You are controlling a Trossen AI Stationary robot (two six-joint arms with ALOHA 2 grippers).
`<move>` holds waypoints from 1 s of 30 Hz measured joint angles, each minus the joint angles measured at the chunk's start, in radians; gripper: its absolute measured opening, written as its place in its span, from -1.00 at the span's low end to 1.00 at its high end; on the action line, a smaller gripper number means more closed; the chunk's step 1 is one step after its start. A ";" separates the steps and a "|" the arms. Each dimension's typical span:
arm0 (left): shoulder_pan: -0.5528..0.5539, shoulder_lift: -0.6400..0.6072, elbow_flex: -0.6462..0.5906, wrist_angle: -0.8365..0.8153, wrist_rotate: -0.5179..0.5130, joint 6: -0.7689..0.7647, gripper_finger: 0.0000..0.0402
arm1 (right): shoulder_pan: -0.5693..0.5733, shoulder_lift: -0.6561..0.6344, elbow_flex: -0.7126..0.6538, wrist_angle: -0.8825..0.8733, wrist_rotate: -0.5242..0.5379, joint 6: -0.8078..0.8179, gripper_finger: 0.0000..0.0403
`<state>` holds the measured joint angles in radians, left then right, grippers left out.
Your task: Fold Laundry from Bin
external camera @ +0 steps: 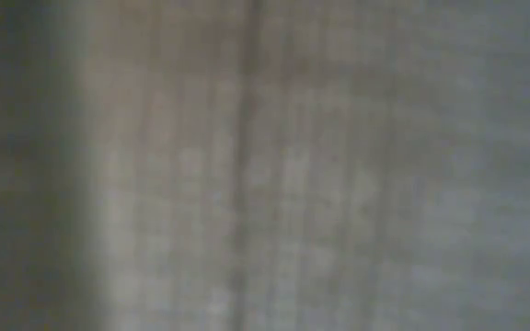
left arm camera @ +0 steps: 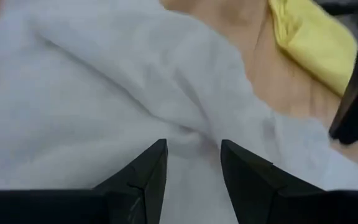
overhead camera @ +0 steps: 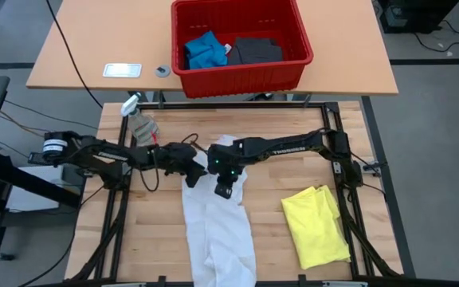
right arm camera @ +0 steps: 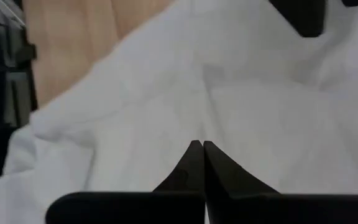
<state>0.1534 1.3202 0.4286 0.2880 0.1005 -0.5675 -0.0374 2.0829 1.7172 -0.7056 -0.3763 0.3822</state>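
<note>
Two dark robot arms meet over the long white cloth shirt [overhead camera: 217, 223] that we see spread down the middle of the slatted wooden desk [overhead camera: 162, 239], its lower end reaching the near edge. From above, the left gripper [overhead camera: 191, 169] sits at the shirt's upper left corner, and the right gripper [overhead camera: 225, 190] hangs just beside it over the upper part of the cloth. In the left wrist view, the left gripper's fingers [left arm camera: 143, 180] stand narrowly apart with white fabric lying between and beneath them; we cannot tell whether the cloth is pinched. In the right wrist view, the right gripper's two fingers [right arm camera: 185, 171] are pressed together tip to tip just above the shirt, holding nothing. A bright yellow folded T-shirt [overhead camera: 317, 226] lies on the right side of the desk, well apart from the white shirt. On the tan table [overhead camera: 349, 56] beyond, the rectangular red plastic bin [overhead camera: 241, 41] holds a crumpled blue piece [overhead camera: 205, 50] and a dark grey piece [overhead camera: 256, 51] side by side. We make out nothing in the low view.
</note>
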 joint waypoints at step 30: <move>0.271 -0.060 -0.004 -0.430 -0.005 -0.083 -0.42 | 0.078 0.008 -0.003 -0.083 0.070 0.203 -0.98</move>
<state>0.4249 1.2602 0.4248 -0.1417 0.0952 -0.6502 0.0409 2.0911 1.7146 -0.7881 -0.3067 0.5855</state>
